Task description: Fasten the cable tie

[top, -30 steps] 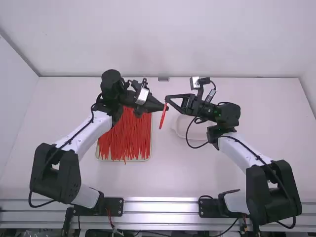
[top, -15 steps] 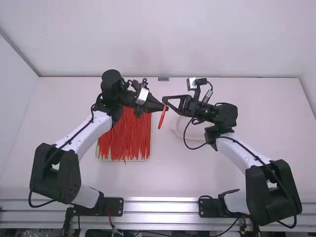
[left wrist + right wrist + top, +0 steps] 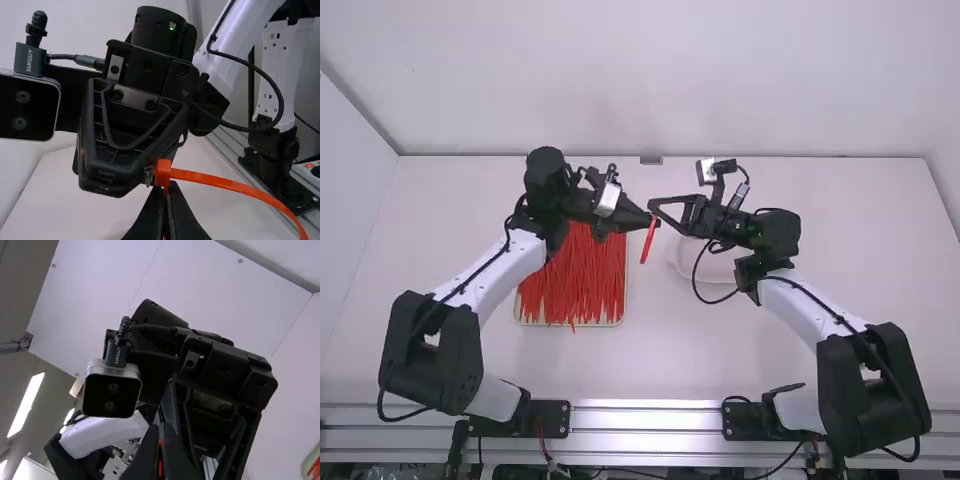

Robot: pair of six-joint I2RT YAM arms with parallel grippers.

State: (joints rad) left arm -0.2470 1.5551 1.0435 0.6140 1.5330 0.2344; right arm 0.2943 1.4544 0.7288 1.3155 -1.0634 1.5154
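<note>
Both arms are bending inward above the surface (image 3: pixel 860 230), forearms raised and wrists turned toward each other, pincers meeting tip to tip near the middle. The left pincer (image 3: pixel 642 215) is clamping fully closed on the red cable tie (image 3: pixel 647 240). The right pincer (image 3: pixel 657 206) is gripping it too, fingers together. The tie is hanging slanted in the air, just beside the heap of spare ties (image 3: pixel 575 272)

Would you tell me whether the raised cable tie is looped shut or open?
Looped shut: the cable tie curves round with its tail through the head and held in the left pincer.
</note>
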